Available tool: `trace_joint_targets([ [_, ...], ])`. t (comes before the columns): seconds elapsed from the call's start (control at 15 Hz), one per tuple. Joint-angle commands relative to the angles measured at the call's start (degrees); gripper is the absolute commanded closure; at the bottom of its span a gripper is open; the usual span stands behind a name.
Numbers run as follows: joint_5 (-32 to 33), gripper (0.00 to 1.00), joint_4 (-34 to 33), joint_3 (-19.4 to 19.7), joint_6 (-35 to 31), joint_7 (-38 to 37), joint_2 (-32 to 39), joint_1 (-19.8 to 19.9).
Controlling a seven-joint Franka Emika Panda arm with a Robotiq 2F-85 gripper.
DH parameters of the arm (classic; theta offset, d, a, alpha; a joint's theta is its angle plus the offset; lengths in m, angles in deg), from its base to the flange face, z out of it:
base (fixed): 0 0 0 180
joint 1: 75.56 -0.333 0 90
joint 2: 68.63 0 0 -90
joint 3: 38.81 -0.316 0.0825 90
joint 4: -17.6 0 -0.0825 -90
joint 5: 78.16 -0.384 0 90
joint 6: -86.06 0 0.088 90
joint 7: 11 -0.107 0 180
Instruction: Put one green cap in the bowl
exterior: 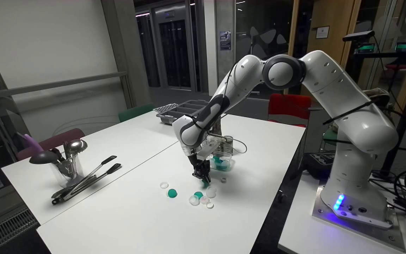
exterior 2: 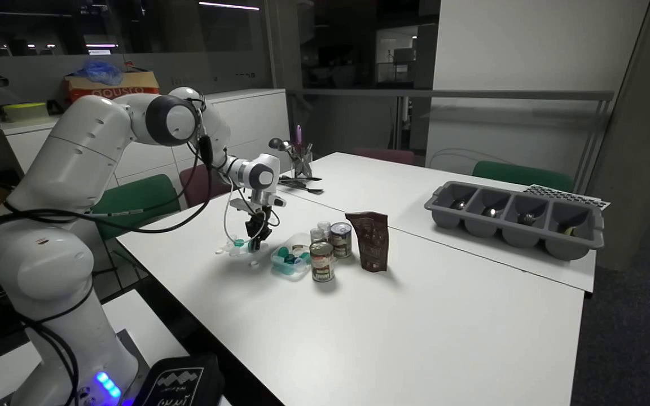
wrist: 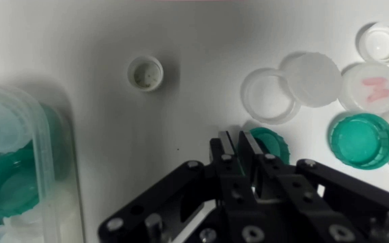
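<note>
Black gripper (wrist: 234,137) clamped on round teal-green plastic cap (wrist: 275,147); cap positioned near pale translucent plastic bowl (wrist: 44,158).

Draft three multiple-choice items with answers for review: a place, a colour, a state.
1. Relative to the clear plastic bowl, where is the teal-green plastic cap at the black gripper?
A inside; B outside; C beneath
2. In what colour is the whitish round plastic cap marked?
A blue; B black; C reddish
3. How is the brown rectangular pouch placed?
A standing; B lying; C hanging

1 B: the wrist view shows white table between them.
2 C: reddish strokes show there.
3 A: an exterior view shows its base on the table.
</note>
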Motion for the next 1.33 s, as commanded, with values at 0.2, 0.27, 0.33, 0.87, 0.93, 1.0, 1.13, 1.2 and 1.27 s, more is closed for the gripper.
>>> trace_joint_targets([
  [0.2,0.11,1.00,-0.40,0.22,0.30,-0.78,-0.59,-0.22],
  [0.27,0.12,1.00,-0.33,0.23,0.28,-0.87,-0.72,-0.26],
  [0.33,0.15,1.00,-0.06,0.26,0.12,-1.02,-1.00,-0.33],
  [0.87,0.56,1.00,1.51,0.50,-0.60,-3.49,-2.95,-1.41],
  [0.93,0.57,0.74,1.42,0.50,-0.55,-3.79,-3.00,-1.55],
  [1.0,0.54,0.73,1.32,0.48,-0.51,-4.08,-3.04,-1.66],
  [1.13,0.51,0.59,1.26,0.44,-0.50,-4.24,-3.18,-1.75],
  [1.2,0.51,0.52,1.25,0.44,-0.51,-4.25,-3.21,-1.78],
  [1.27,0.49,0.45,1.26,0.44,-0.54,-4.18,-3.20,-1.74],
])
